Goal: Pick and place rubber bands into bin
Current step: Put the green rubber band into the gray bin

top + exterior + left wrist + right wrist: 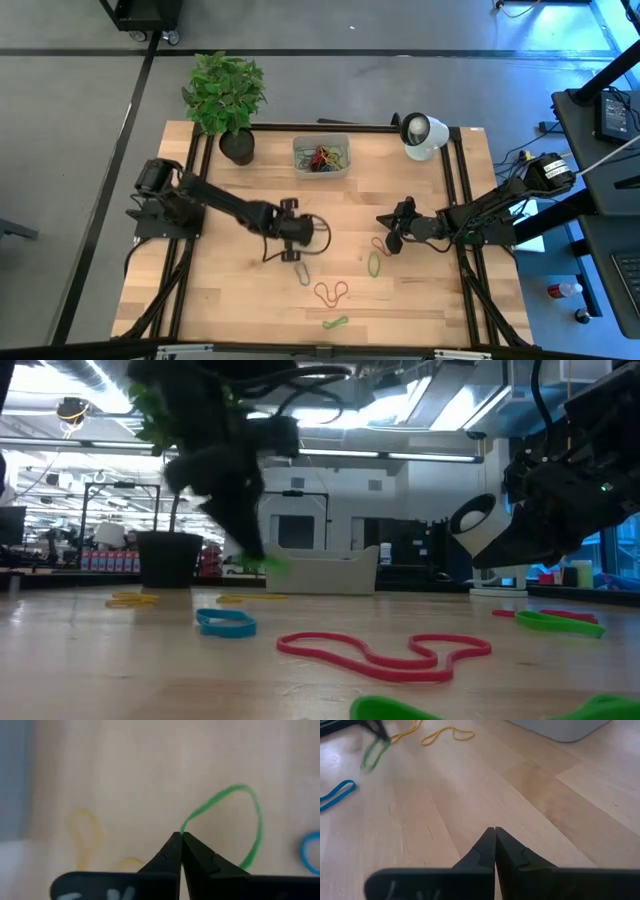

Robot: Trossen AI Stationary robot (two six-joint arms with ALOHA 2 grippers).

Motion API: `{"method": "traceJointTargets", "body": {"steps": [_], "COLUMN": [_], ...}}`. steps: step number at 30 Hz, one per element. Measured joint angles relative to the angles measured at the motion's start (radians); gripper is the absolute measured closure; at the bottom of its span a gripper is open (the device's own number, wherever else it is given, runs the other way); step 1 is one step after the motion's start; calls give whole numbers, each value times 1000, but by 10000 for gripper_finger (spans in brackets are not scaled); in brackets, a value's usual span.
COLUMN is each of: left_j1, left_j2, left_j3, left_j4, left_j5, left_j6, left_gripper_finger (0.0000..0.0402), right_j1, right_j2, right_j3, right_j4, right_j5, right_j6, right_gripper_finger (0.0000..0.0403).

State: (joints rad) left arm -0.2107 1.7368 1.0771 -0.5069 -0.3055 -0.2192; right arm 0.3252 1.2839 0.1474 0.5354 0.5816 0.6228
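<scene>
The left gripper [180, 836], jaws clamped on a green rubber band [247, 820], lifts it toward the bin [321, 156], while the right gripper [494, 830] waits with jaws together.

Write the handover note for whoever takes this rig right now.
Left end effector: shut on a green rubber band, lifted off the table mid-left.
Right end effector: shut, holding nothing, low over the table right of centre.
Bin: at the table's far edge between the plant pot and the white camera, already holding several bands.
Done: some bands binned; one in hand.
Left: drop the held band in the bin, then collect the loose ones: blue, red, green, another green at the near edge, yellow.
</scene>
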Motion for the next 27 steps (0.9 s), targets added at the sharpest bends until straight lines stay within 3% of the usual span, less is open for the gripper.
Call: {"method": "traceJointTargets", "body": {"steps": [6,10,13,18,27], "left_j1": [134,283,408,586,712], "left_j2": [-70,-83,-75,-20,120], "left_j3": [119,178,199,198,198], "left_j4": [-93,-84,-19,114,216], "left_j5": [-98,-94,-39,144,179], "left_j6": [140,262,314,336,338], "left_gripper_finger": [399,399,399,400,386], "right_j1": [0,-1,-1,-5,-9], "right_j2": [0,0,0,0,0], "right_j3": [0,0,0,0,0], "right_j4": [5,13,19,24,42], "right_j5": [1,1,1,2,2], "right_j6": [-4,-16,-32,-33,-84], "right_gripper_finger": [399,399,399,399,399]}}
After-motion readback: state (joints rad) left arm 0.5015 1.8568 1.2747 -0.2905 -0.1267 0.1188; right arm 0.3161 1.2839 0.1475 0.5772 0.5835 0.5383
